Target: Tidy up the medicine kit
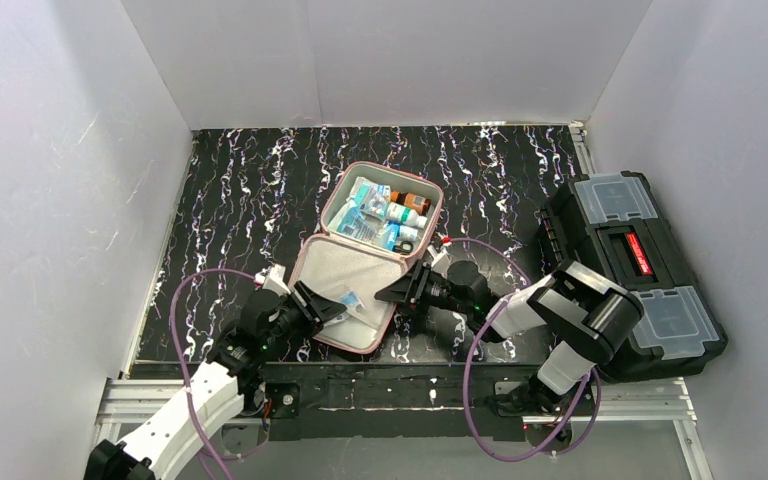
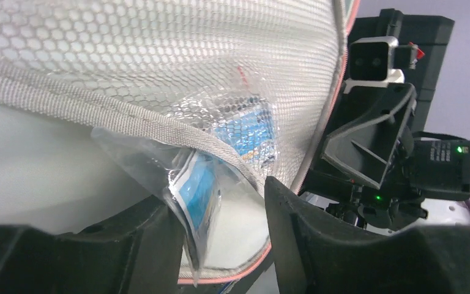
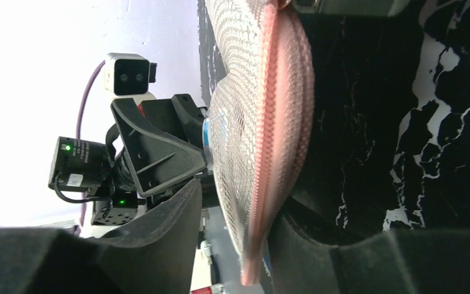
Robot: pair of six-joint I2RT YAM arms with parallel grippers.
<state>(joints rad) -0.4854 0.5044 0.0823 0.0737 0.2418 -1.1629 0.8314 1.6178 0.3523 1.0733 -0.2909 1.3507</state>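
Top view: kit point(image 1: 332, 200) open mid-table, base packed, lid point(image 1: 345, 270) laid open nearside; left wrist: left gripper point(image 2: 217, 199) released, packet point(image 2: 199, 184) half under mesh point(image 2: 159, 61); right wrist: right gripper point(image 3: 238, 214) straddles lid rim point(image 3: 275, 122), grip unclear; tucking and zipping likely remain.

The kit point(image 1: 345, 268) lies open in the middle of the table point(image 1: 240, 200), its base behind and its lid in front. Bottles point(image 1: 407, 210) lie in the base. A packet point(image 2: 199, 187) sits half under the lid's mesh pocket point(image 2: 159, 55), between the left gripper's point(image 2: 220, 205) fingers. The right gripper point(image 3: 235, 211) straddles the lid's right rim. A toolbox point(image 1: 640, 270) stands to the right of the kit.
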